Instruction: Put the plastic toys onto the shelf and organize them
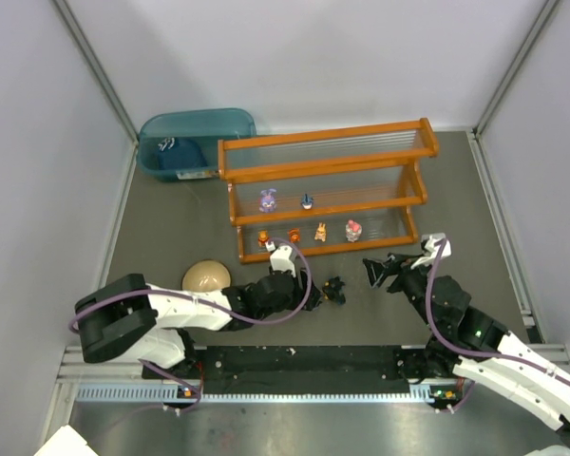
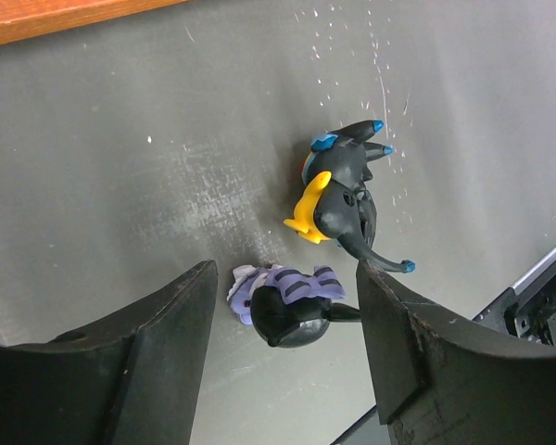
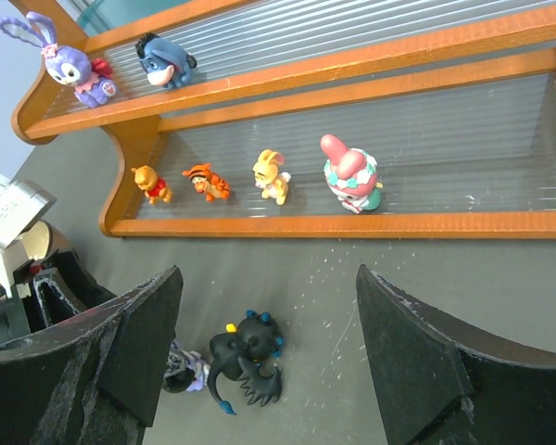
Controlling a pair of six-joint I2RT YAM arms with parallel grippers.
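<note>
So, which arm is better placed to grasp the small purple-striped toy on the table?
Left. The left claw straddles the purple-striped toy, a finger each side. The right claw hangs open farther away, beyond the black toy.

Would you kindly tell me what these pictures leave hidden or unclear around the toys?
Striped purple toy: top view, too small and covered by the left pincer; right wrist view, half behind the right pincer.
Teal bin: top view, its translucent wall blurs the dark item inside.
Shelf: right wrist view, right end cut off by the frame edge.
</note>
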